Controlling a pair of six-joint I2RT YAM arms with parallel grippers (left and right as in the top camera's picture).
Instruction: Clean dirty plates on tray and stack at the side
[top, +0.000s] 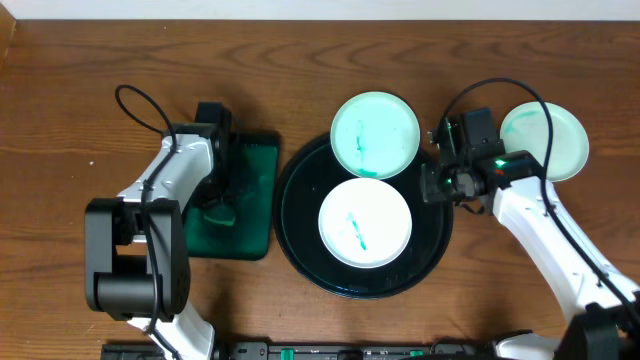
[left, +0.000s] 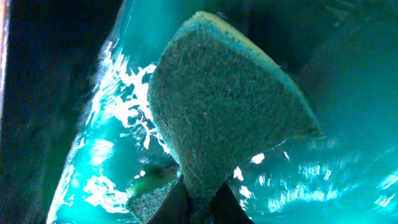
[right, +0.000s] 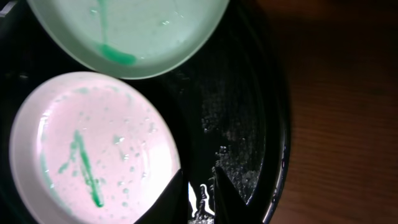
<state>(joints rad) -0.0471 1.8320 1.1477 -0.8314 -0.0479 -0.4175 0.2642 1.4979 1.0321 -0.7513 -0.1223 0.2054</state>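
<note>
The black tray (top: 300, 200) holds two dirty plates. One plate (top: 365, 222) lies in its middle with teal streaks. The other plate (top: 375, 135) overlaps the far rim and carries a green smear. A third plate (top: 545, 140) lies on the table at the right. My right gripper (top: 437, 185) is at the tray's right rim. In the right wrist view its jaws (right: 200, 177) stand nearly together above the glossy tray (right: 249, 93), next to the streaked plate (right: 106, 149). My left gripper (left: 200, 196) is shut on a green sponge (left: 224, 106).
A dark green rectangular tray (top: 255, 160) sits left of the black tray, wet inside (left: 348, 124), with my left arm over it. Bare wooden table (top: 60, 120) lies around both trays. Water droplets speckle the black tray's right side (right: 233, 124).
</note>
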